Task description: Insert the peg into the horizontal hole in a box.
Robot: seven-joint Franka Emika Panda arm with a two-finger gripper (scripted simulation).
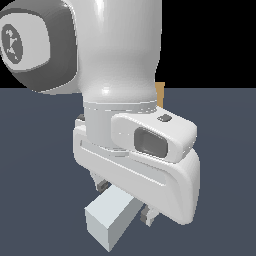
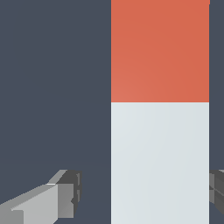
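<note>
Pale grey-white peg [image 2: 159, 131] between spread pincer [image 2: 144, 194] fingers, untouched.

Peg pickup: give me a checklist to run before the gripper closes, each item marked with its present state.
1. Peg lies between the fingers: ok, one finger shows on each side in the wrist view.
2. Gripper is open: ok, there is a clear gap on at least one side of the peg.
3. Fingers face the pale half, not the red end: ok.
4. Peg centred between the fingers: not ok, it sits nearer one finger.
5. Box in view: only a tan sliver behind the arm.
6. Hole lined up with the peg: cannot tell, the hole is hidden.
</note>
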